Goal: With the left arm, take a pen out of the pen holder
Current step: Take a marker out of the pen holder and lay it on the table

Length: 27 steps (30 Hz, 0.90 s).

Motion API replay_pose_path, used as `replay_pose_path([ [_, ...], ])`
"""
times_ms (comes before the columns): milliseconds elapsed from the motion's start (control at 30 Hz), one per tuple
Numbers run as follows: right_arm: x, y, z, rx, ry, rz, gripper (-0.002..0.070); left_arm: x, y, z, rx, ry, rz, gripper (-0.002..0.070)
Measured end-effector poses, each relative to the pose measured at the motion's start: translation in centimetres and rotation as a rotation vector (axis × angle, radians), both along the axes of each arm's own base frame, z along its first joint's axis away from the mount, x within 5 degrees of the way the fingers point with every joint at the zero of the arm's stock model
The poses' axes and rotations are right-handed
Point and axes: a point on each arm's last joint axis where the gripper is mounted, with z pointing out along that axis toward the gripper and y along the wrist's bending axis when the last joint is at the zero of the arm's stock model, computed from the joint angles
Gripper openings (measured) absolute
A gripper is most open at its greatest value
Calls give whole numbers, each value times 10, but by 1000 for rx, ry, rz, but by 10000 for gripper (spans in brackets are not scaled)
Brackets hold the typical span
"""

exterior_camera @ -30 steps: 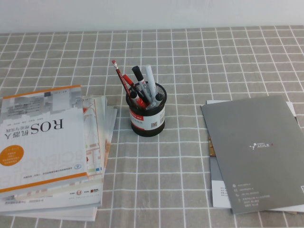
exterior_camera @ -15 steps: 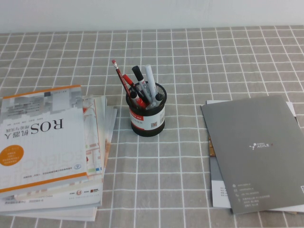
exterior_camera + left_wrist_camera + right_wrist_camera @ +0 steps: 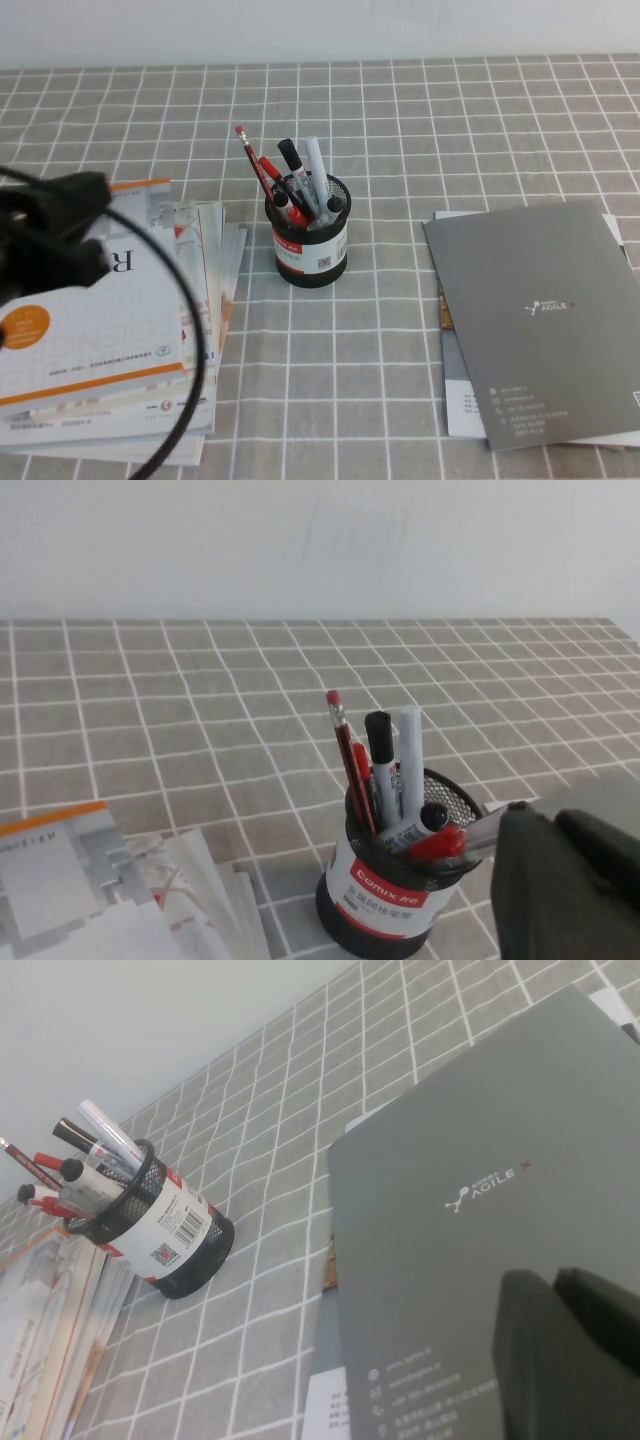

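A black mesh pen holder with a red and white label stands mid-table, holding a red pencil, red pens and black-capped markers. My left gripper hovers over the book stack, to the left of the holder and apart from it. In the left wrist view, the left gripper is shut and holds nothing, with the holder just ahead. My right gripper is shut and empty above the grey brochure; it does not show in the high view.
A stack of books lies at the left, under my left arm and its cable. A grey brochure on white papers lies at the right. A checked cloth covers the table, and a white wall runs along the back.
My left arm has come into the high view from the left edge and now hangs over the book stack. The pen holder and pens have not moved.
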Motion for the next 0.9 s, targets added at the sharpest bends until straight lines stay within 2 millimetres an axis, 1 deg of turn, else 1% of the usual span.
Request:
replay_pose_path([
  [67, 0, 0, 0, 0, 0, 0, -13, 15, -9, -9, 4, 21, -11, -3],
  [200, 0, 0, 0, 0, 0, 0, -13, 45, -31, -28, 85, 52, -51, -3],
  [367, 0, 0, 0, 0, 0, 0, -13, 81, -52, -39, 137, 92, -91, -2],
  [467, 0, 0, 0, 0, 0, 0, -13, 104, -61, -44, 127, 123, -96, 28],
  [500, 0, 0, 0, 0, 0, 0, -13, 110, -64, -43, 121, 124, -105, 46],
  [567, 0, 0, 0, 0, 0, 0, -13, 124, -72, -45, 110, 136, -137, 109],
  [667, 0, 0, 0, 0, 0, 0, -13, 142, -83, -50, 96, 154, -174, 243],
  [733, 0, 0, 0, 0, 0, 0, -13, 154, -87, -54, 68, 173, -168, 330],
  [800, 0, 0, 0, 0, 0, 0, -13, 163, -89, -59, 36, 194, -134, 379],
  [900, 0, 0, 0, 0, 0, 0, -13, 175, -88, -66, 25, 216, -70, 408],
])
